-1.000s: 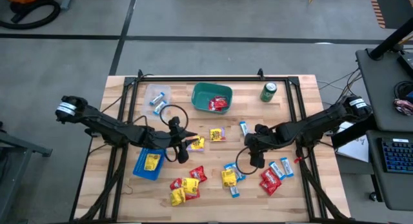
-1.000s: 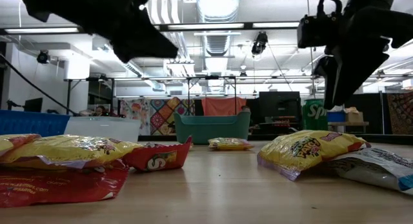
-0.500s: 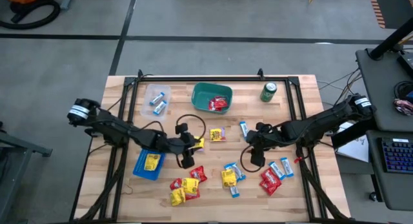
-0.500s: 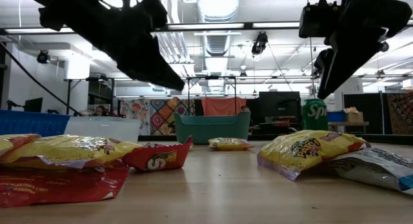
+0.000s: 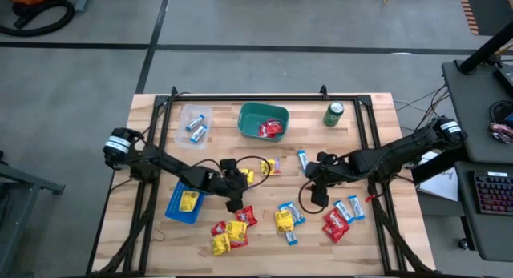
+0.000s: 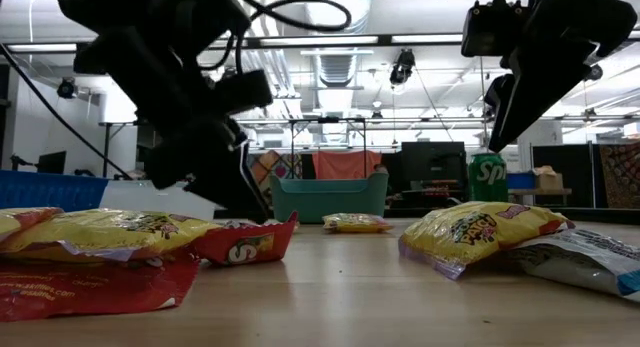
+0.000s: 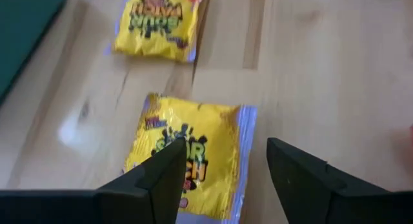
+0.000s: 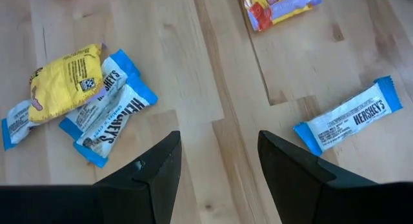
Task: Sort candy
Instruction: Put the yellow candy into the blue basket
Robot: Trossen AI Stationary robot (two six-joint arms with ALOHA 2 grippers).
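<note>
My left gripper [image 5: 237,188] [image 7: 224,150] is open and low over the table's middle. One finger is over, and the other just past the edge of, a yellow candy packet [image 7: 187,153] [image 5: 247,178] that lies flat on the wood; I cannot tell whether they touch it. A second yellow packet [image 7: 158,20] [image 5: 270,167] lies just beyond. My right gripper [image 5: 314,199] [image 8: 218,139] hangs open above bare wood right of centre, with nothing between its fingers. It has blue-and-white wrappers [image 8: 106,114] and a yellow packet [image 8: 64,82] to one side and another blue-and-white wrapper [image 8: 352,121] to the other.
At the far side stand a clear tray [image 5: 195,111] with blue-and-white wrappers, a green bin [image 5: 248,111] with red packets and a green can [image 5: 333,114]. A blue tray [image 5: 172,210] at the near left holds a yellow packet. Loose candy [image 5: 228,230] [image 5: 335,223] lies along the near side.
My left gripper has come down toward the table and the yellow packet, moving a little toward the near right, and has tipped to point more steeply down. Its fingers have spread apart. The packets have stayed where they were.
</note>
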